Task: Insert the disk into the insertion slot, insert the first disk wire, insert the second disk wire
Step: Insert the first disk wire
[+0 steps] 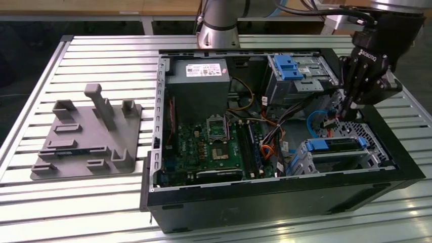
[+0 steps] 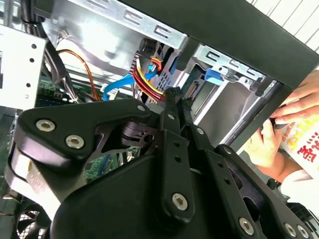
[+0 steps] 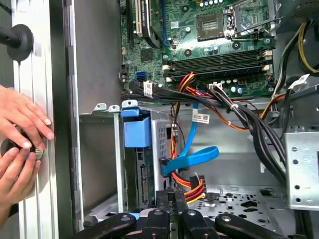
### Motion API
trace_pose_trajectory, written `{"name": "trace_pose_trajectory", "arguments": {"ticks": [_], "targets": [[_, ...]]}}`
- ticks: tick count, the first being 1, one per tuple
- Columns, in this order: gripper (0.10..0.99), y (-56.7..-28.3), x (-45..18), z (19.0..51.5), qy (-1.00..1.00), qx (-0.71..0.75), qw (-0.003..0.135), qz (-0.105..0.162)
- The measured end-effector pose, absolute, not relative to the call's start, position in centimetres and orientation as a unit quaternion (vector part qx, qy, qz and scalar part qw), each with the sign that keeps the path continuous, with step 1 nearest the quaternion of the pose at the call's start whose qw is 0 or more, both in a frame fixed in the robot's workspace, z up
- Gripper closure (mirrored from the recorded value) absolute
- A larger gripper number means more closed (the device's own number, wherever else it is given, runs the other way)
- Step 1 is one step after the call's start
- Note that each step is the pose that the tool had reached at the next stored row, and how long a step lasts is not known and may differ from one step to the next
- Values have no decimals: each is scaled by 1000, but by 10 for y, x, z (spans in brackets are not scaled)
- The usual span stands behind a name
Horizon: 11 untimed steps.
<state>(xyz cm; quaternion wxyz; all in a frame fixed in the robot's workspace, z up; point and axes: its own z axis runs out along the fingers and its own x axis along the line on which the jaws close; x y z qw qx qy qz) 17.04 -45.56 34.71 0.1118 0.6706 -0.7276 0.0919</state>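
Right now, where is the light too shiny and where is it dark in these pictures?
Exterior view: glare whitens the ribbed metal table low in the picture; the open black computer case is shadowy inside. Second wrist view: the black claw looks dark against a bright silver sheet-metal panel. First wrist view: the thin flat bright blue cable is evenly lit.

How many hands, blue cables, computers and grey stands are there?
Hands: 2
Blue cable: 1
Computer: 1
Grey stand: 1
Total: 5
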Motion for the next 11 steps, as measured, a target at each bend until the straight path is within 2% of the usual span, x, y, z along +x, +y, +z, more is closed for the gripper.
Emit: {"name": "trace_pose_trajectory", "arguments": {"ticks": [7, 11], "targets": [[925, -464, 170, 347, -731, 669, 107, 86], [925, -467, 170, 347, -733, 670, 95, 73]]}}
